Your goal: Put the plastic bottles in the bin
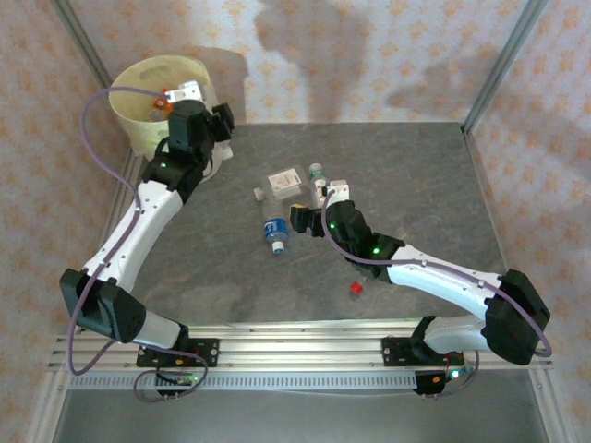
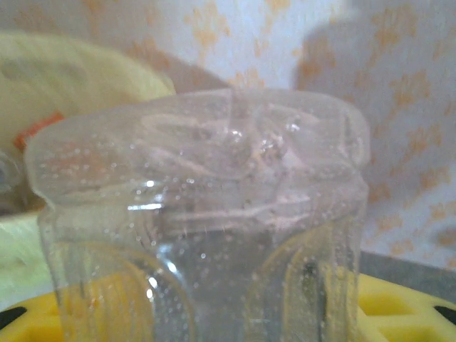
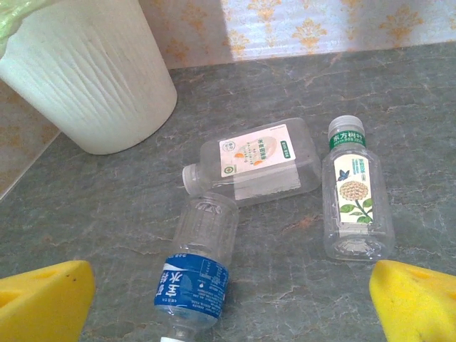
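Currently the left fingers [image 2: 402, 310] are clenched on a clear bottle [image 2: 199, 214] at the rim of the bin [image 1: 129, 120], which stands at ten o'clock on the tabletop [image 1: 416, 203]. The right fingers [image 3: 417, 303] hang spread wide above the blue-label bottle [image 3: 196, 274], orange-label bottle [image 3: 256, 160] and flower-label bottle [image 3: 356, 192] lying near the centre, so I judge at least four are left to be binned.

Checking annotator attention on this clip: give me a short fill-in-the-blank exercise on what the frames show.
1. The right gripper has its jaws ____ over the table.
2. ____ bottles rest on the table ahead of it.
3. The flower-label bottle has a ____ cap.
4. The left gripper holds a clear bottle at the bin, which stands at the table's far ____ corner.

Missing words: open; three; white; left.
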Available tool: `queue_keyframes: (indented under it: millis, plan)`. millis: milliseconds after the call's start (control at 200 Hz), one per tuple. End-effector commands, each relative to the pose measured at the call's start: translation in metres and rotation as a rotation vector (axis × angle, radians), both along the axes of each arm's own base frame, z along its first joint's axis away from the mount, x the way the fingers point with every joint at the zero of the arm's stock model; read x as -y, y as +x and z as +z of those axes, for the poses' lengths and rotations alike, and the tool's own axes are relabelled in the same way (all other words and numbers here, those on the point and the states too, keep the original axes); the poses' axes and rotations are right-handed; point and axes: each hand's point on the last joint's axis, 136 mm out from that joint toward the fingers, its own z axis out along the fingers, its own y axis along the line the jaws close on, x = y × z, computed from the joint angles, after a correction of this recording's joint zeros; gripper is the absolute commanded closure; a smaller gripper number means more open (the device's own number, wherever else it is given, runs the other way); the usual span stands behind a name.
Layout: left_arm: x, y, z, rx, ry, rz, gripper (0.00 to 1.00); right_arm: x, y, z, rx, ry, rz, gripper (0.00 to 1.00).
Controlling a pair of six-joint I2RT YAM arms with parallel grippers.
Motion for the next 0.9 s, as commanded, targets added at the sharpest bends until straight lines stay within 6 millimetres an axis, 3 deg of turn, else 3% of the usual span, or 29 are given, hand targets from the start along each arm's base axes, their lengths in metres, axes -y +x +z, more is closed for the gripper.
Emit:
queue_keyframes:
  millis: [0,250,495,701,736,896]
  plan:
    - [-0.021,0.004,0.051,0.113,0.069,0.073,0.46,-0.002,0.005,0.014,0.017,0.025,-0.008,0.01]
    - [-0.047,0.031,0.077,0.131,0.169,0.156,0.46,-0.003,0.005,0.015,0.018,0.025,-0.004,0.01]
    - [-0.094,0.060,0.094,0.167,0.228,0.264,0.46,0.001,0.004,0.014,0.017,0.011,-0.013,0.01]
    - [-0.125,0.095,0.073,0.072,0.227,0.294,0.44,0.003,0.004,0.012,0.014,0.005,-0.022,0.01]
    - [-0.130,0.107,0.055,0.034,0.235,0.309,0.44,0.004,0.004,0.013,0.015,0.005,-0.027,0.01]
    - [-0.150,0.125,0.038,-0.020,0.226,0.342,0.42,0.010,0.002,0.013,0.016,-0.012,-0.035,0.01]
